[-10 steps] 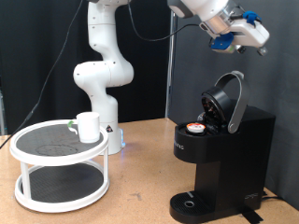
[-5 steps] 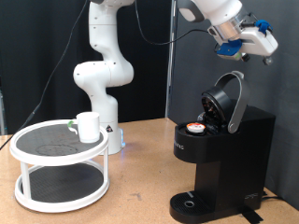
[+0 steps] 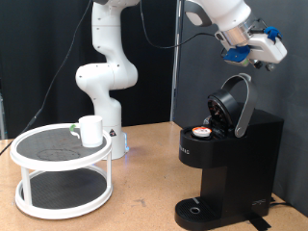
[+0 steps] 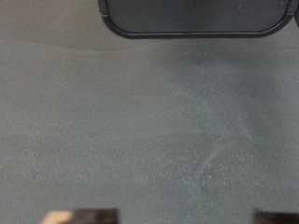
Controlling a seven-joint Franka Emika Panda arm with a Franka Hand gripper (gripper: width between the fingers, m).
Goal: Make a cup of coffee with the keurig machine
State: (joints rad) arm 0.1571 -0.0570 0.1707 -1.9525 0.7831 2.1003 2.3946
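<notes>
The keurig machine stands at the exterior view's right, black, with its rounded lid tilted open. A small pod with a light top sits in the open chamber. The white cup rests on the upper tier of a round white stand, far to the left. My gripper hangs high above the machine, up and to the right of the lid, touching nothing. In the wrist view its fingertips show far apart at the frame's edge with nothing between them, and a dark rounded edge lies beyond a grey surface.
The two-tier white stand fills the exterior view's lower left on the wooden table. The arm's white base column rises behind it. A dark curtain hangs behind the machine.
The gripper has drifted to the exterior view's right and slightly down, staying above the open lid. The cup, pod and machine have not moved.
</notes>
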